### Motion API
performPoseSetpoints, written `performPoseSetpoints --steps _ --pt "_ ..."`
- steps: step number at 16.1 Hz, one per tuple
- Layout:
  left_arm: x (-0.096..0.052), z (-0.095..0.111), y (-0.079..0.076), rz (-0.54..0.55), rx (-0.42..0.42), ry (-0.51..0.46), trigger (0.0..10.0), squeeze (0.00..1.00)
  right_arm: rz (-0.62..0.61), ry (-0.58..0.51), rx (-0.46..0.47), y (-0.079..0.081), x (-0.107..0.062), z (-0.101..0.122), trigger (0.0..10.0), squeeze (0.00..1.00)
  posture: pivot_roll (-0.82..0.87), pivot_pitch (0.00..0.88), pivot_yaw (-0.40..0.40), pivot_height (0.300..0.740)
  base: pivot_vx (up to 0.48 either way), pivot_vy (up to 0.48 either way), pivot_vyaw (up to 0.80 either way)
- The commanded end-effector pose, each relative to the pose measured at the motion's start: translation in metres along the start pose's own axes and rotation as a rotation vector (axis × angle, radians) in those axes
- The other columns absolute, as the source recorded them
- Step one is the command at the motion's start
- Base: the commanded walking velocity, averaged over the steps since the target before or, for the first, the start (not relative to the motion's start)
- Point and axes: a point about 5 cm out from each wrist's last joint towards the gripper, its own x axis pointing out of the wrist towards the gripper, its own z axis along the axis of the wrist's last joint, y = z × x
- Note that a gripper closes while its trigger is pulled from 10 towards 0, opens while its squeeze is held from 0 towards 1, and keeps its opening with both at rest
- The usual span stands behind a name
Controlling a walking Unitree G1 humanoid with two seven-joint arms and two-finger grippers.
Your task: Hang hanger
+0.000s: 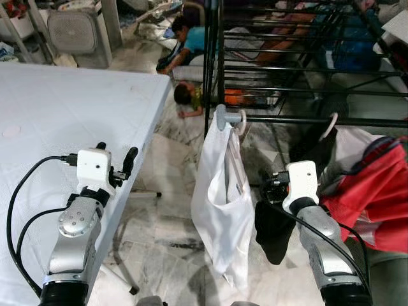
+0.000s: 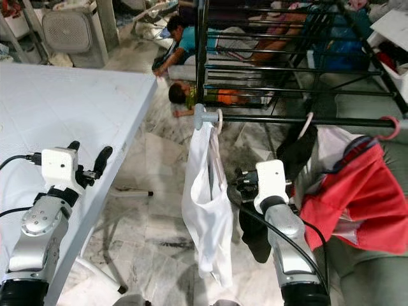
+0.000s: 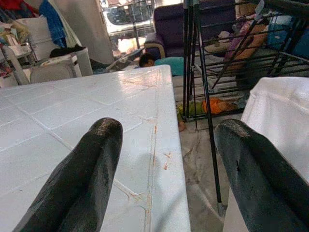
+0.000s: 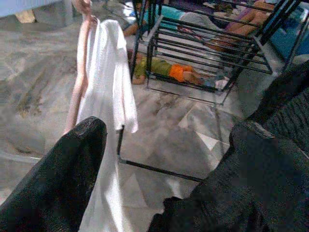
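A white garment [image 1: 220, 191] on its pink hanger [image 1: 241, 125] is hanging at the end of the black drying rack's rail [image 1: 299, 120]. Both the right gripper [image 4: 164, 169] and left gripper [image 3: 174, 164] are gaping empty; brushing the garment risks unhooking it.

My red garment [image 1: 373, 191] runs off the frame's edge; a black garment [image 1: 274, 229] hangs behind the right gripper's [image 1: 271, 185] fingertips.

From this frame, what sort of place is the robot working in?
Probably a lived-in home's laundry corner: a black drying rack hung with a white garment and a red garment, beside a white table, on marble flooring.
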Motion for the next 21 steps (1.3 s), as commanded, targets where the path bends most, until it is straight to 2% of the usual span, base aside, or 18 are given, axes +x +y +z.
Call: performPoseSetpoints --steps 1,5,8,9,10,12,15,17,20,21 --pt "0.000 0.000 0.004 0.010 0.015 0.013 10.0 0.00 0.054 -0.033 0.010 0.008 0.005 0.015 10.0 0.00 -0.05 0.011 -0.011 0.740 0.000 0.000 0.00" --pt "-0.001 -0.001 0.009 0.018 0.035 0.026 10.0 0.00 0.220 0.042 0.011 0.029 0.016 0.013 10.0 0.00 -0.02 0.018 -0.016 0.740 0.000 0.000 0.00" --pt "-0.008 -0.004 0.015 0.029 0.058 0.051 10.0 0.00 0.225 0.104 -0.006 0.031 0.031 0.010 10.0 0.00 0.00 0.031 -0.020 0.740 0.000 0.000 0.00" --pt "-0.013 -0.006 0.017 0.031 0.068 0.065 10.0 0.00 0.217 0.155 -0.033 0.029 0.038 0.007 10.0 0.00 0.01 0.037 -0.025 0.740 0.000 0.000 0.00" --pt "-0.015 -0.008 0.018 0.033 0.071 0.076 10.0 0.00 0.199 0.206 -0.054 0.026 0.045 0.004 10.0 0.00 0.01 0.046 -0.031 0.740 0.000 0.000 0.00" --pt "-0.016 -0.008 0.016 0.036 0.068 0.077 10.0 0.00 0.204 0.238 -0.066 0.027 0.053 0.002 10.0 0.00 0.02 0.047 -0.036 0.740 0.000 0.000 0.00" --pt "-0.016 -0.008 0.013 0.032 0.062 0.080 10.0 0.00 0.233 0.259 -0.043 0.033 0.067 0.005 10.0 0.00 0.02 0.047 -0.039 0.740 0.000 0.000 0.00" --pt "-0.016 -0.009 0.012 0.029 0.059 0.082 10.0 0.00 0.294 0.284 -0.019 0.047 0.080 0.014 10.0 0.00 0.02 0.050 -0.047 0.740 0.000 0.000 0.00" --pt "-0.019 -0.011 0.010 0.033 0.055 0.090 10.0 0.00 0.272 0.318 -0.001 0.053 0.088 0.018 10.0 0.00 0.02 0.056 -0.061 0.740 0.000 0.000 0.00" --pt "-0.019 -0.011 0.009 0.033 0.054 0.091 10.0 0.00 0.258 0.327 -0.019 0.052 0.089 0.017 4.5 0.00 0.02 0.057 -0.066 0.740 0.000 0.000 0.00"
